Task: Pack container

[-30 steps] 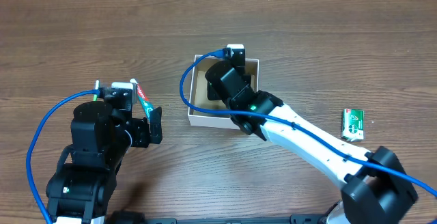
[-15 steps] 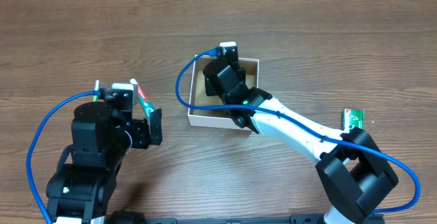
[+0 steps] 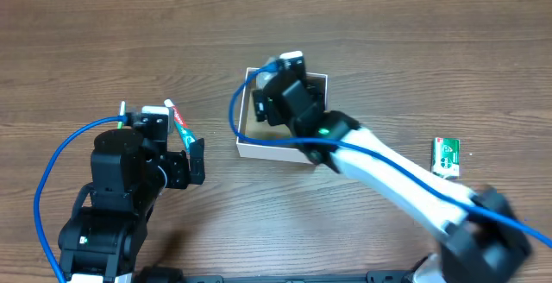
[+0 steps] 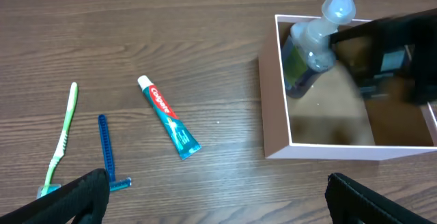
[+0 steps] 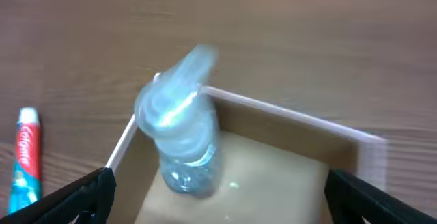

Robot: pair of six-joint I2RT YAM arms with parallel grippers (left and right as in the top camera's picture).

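Note:
The container [image 3: 259, 151], a shallow white-walled box with a brown inside, sits mid-table. A clear bottle [image 4: 307, 50] with a pale cap leans inside it at its far left corner. My right gripper [image 3: 285, 93] hangs over the container. In the right wrist view its jaws stand wide apart, and the right gripper [image 5: 218, 197] is open just short of the bottle [image 5: 179, 142], holding nothing. My left gripper [image 3: 177, 149] hovers over bare table left of the container [image 4: 328, 151]. That left gripper [image 4: 218, 200] is open and empty.
A red, white and teal toothpaste tube [image 4: 168, 117] lies left of the container. A green toothbrush [image 4: 63, 134] and a blue razor [image 4: 106, 152] lie further left. A green and white packet [image 3: 446, 157] rests at the far right of the table.
My right gripper has opened and let go of the bottle, which now leans in the container. The right arm has shifted slightly. The left arm has not moved.

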